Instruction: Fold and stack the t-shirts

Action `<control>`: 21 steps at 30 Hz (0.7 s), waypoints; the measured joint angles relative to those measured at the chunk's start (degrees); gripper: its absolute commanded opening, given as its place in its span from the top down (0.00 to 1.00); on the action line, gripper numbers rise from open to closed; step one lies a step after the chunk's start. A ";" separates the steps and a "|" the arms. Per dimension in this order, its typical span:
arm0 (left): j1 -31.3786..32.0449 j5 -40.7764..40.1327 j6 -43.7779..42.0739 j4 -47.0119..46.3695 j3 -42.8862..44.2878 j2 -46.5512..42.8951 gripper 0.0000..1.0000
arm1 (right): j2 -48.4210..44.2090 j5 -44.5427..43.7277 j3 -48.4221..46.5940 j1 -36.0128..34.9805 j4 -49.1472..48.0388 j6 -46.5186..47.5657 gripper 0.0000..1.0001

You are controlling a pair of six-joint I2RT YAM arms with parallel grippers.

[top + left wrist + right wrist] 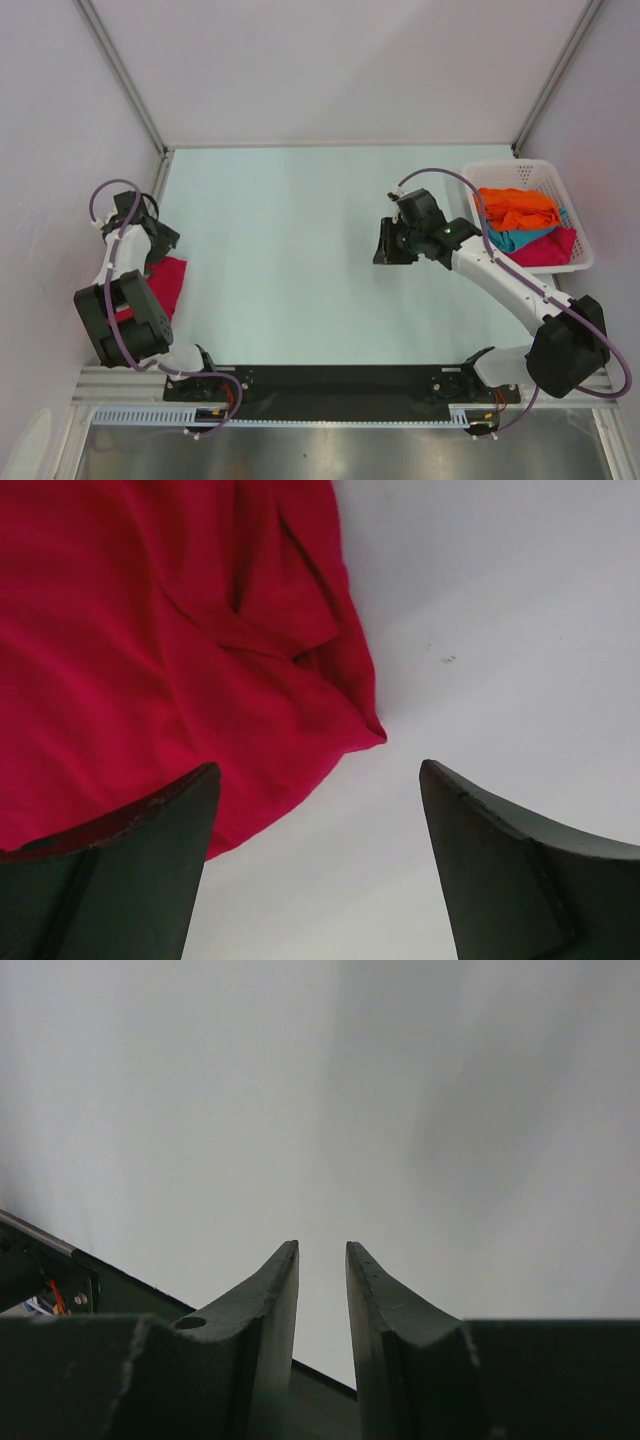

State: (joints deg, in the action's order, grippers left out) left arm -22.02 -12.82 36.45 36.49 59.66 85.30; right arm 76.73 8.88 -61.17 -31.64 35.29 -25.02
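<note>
A crimson red t-shirt [166, 280] lies folded at the table's left edge, partly under my left arm. In the left wrist view it [150, 650] fills the upper left. My left gripper [320, 780] is open wide just above its lower edge, one finger over the cloth and nothing between the jaws. From above, that gripper [158, 245] hangs over the shirt's far end. An orange t-shirt [518, 207], a teal one [515, 238] and another red one [552, 248] lie bunched in the basket. My right gripper [384, 244] hovers mid-table; its jaws [322, 1250] stand a narrow gap apart, empty.
The white slatted basket [520, 166] stands at the table's right edge, just right of my right arm. Grey walls with metal posts close in the table's left, right and far sides. A black rail [320, 380] runs along the near edge between the arm bases.
</note>
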 measured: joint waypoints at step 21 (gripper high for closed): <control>-7.04 5.62 0.07 -1.92 -0.83 6.36 0.14 | 7.91 0.61 -2.16 -0.55 -1.51 -0.24 0.69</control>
State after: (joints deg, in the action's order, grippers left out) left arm -29.06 -7.20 36.51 34.57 58.83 91.66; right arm 84.64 9.50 -63.33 -32.18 33.78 -25.26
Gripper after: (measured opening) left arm 0.864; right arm 0.312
